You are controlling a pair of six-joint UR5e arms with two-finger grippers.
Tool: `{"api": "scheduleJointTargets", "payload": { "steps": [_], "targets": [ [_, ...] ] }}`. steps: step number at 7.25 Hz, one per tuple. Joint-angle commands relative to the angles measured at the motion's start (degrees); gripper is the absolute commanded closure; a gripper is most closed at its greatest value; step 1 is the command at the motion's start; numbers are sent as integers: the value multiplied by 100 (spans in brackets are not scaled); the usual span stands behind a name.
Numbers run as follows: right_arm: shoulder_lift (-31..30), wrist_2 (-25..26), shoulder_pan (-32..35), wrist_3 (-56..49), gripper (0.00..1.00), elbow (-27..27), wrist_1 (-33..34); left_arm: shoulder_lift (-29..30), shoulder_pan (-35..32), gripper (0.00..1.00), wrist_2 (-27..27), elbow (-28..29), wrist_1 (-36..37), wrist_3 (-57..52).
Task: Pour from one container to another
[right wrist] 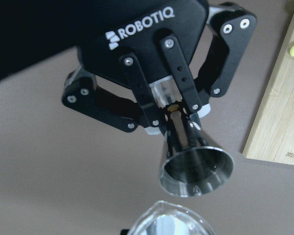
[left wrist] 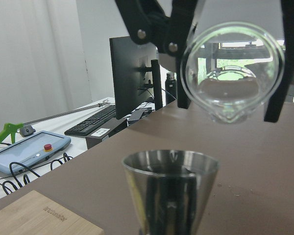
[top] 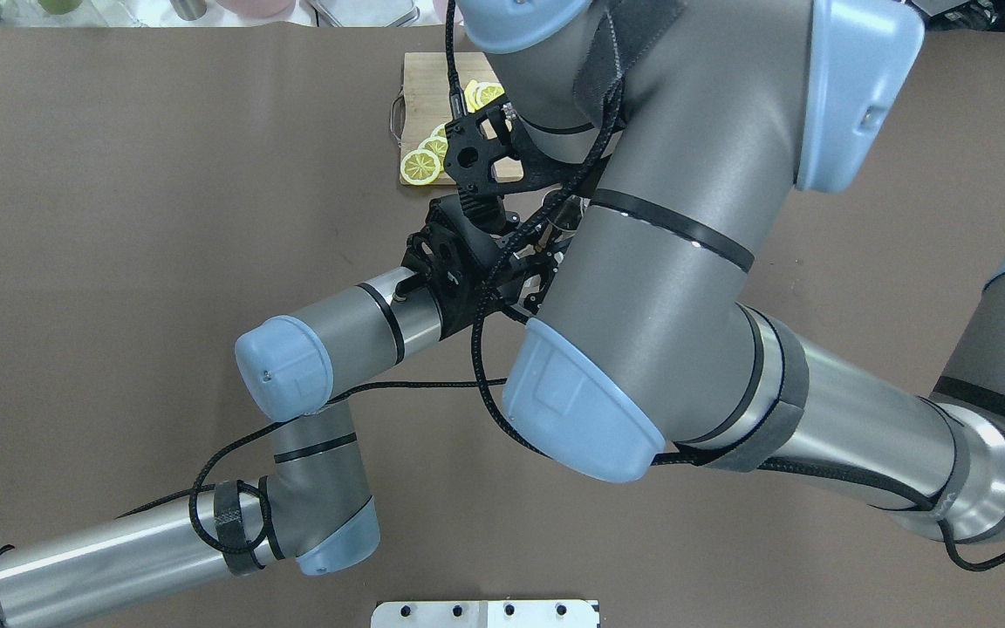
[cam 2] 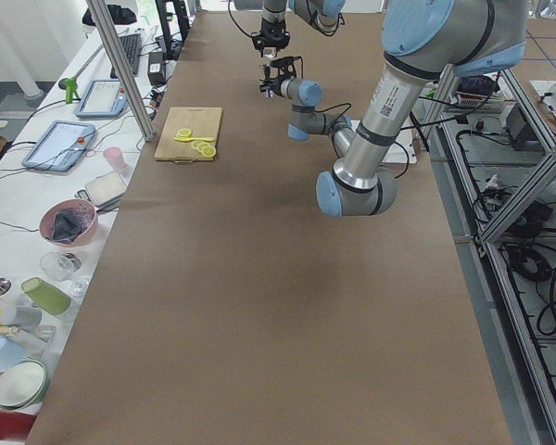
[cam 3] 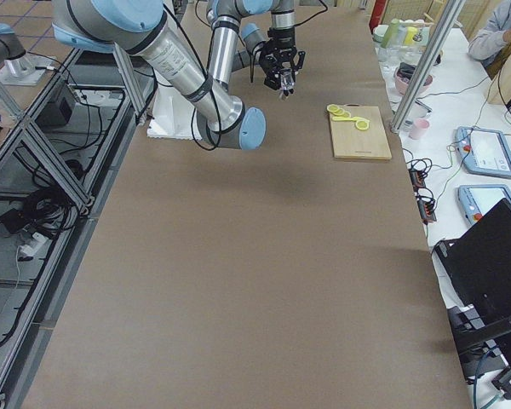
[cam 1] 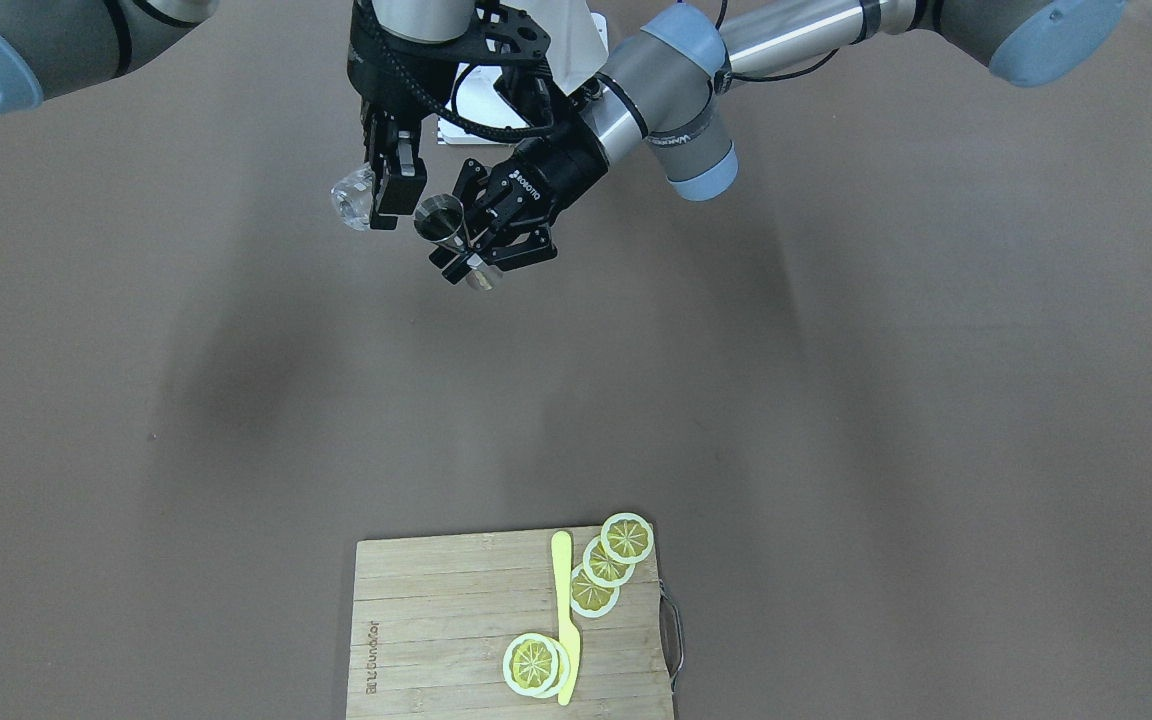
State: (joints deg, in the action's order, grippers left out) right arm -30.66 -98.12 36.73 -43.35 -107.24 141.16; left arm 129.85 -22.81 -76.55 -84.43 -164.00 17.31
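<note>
Both containers hang in the air over the table's robot side. My left gripper is shut on the narrow waist of the steel jigger, which is tilted with its wide mouth toward the glass. My right gripper is shut on the clear glass, also tilted, a short gap to the jigger's side. In the left wrist view the jigger fills the foreground and the glass hangs above it, mouth facing the camera. The right wrist view shows the left gripper pinching the jigger, with the glass rim at the bottom edge.
A wooden cutting board lies at the table's far side, carrying lemon slices and a yellow knife. In the overhead view both arms cross over the middle and partly hide the grippers. The white robot base plate is at the near edge.
</note>
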Motion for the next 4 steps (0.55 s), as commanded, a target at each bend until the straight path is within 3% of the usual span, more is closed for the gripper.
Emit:
{"api": "scheduleJointTargets", "payload": {
  "steps": [1, 4],
  "targets": [
    [43, 65, -60, -68, 100, 63, 86, -30, 4, 100, 0, -4, 0, 0],
    [87, 109, -78, -121, 100, 80, 157, -39, 4, 100, 9, 14, -26, 0]
  ]
}}
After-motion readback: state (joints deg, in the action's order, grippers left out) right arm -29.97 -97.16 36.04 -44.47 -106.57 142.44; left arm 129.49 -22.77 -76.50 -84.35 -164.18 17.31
